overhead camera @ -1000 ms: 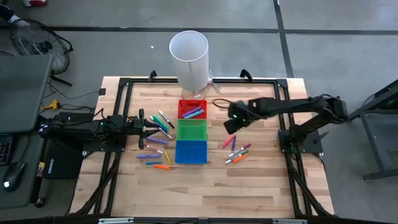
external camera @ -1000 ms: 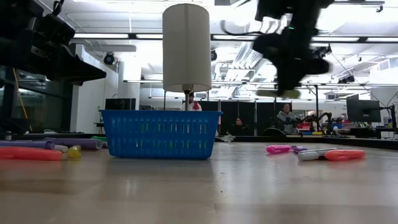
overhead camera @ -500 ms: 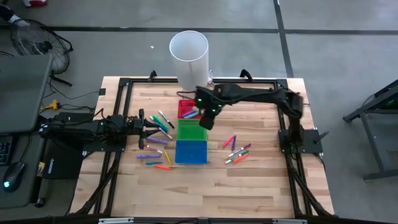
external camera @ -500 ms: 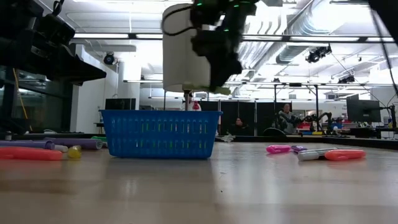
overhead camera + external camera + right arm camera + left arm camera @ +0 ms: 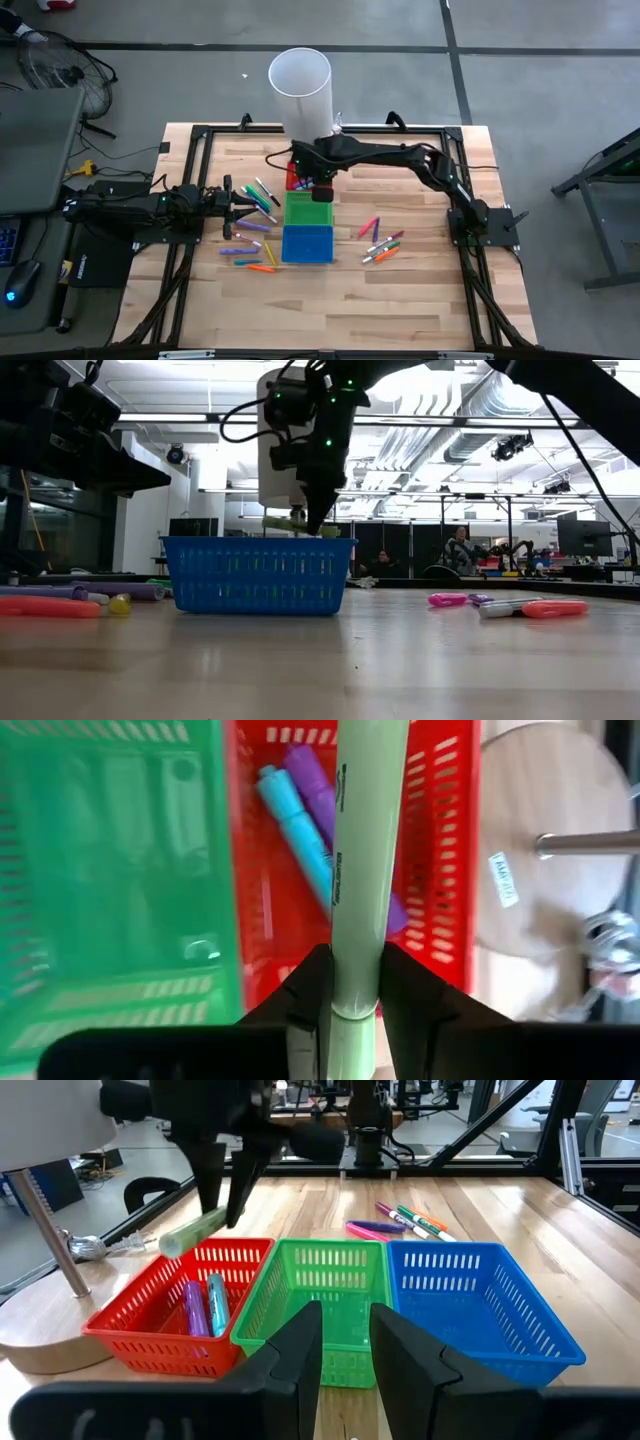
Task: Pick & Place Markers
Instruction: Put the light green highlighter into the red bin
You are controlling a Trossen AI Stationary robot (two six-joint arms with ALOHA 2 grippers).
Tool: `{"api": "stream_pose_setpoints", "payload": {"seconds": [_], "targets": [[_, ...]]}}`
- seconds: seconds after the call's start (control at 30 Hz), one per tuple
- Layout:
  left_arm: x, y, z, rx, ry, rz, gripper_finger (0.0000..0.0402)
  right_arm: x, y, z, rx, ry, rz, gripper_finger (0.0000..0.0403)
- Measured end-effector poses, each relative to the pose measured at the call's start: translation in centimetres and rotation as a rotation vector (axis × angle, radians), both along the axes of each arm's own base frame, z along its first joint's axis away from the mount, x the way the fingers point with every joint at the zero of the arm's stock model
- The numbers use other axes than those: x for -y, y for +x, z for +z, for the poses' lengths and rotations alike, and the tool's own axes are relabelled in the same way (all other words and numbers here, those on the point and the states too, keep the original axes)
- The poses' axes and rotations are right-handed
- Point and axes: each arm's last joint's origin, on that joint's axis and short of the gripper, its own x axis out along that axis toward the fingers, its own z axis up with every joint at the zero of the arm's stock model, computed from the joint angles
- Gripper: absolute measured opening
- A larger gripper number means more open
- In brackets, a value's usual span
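Left gripper (image 5: 228,203) hovers raised at the wooden counter's (image 5: 400,300) left edge, its fingers nearly closed on nothing, beside scattered coloured markers (image 5: 252,225). Right gripper (image 5: 320,186) clamps a pale green cylindrical marker (image 5: 357,870) above the red plastic mesh bin (image 5: 135,1325), which contains a purple marker (image 5: 193,1306) and a light blue marker (image 5: 216,1302).

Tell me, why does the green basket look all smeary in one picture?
In the right wrist view the green bin is blurred, while the pale green marker held in front stays sharp. In the left wrist view the same bin looks crisp.
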Motion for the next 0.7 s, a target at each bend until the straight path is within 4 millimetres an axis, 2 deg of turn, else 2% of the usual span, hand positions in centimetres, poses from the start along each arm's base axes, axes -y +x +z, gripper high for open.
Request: {"api": "stream_pose_setpoints", "payload": {"seconds": [0.2,0.43,0.7], "targets": [[0.0,0.0,0.0,0.000,0.000,0.000,0.0085,-0.4,0.3,-1.5,-0.021,-0.109,0.033,0.0058],[0.0,0.0,0.0,0.000,0.000,0.000,0.0085,-1.0,0.1,-3.1,-0.047,-0.092,0.047,0.0065],[0.0,0.0,0.0,0.000,0.000,0.000,0.0085,-1.0,0.0,-3.3,-0.049,-0.093,0.031,0.0097]]}}
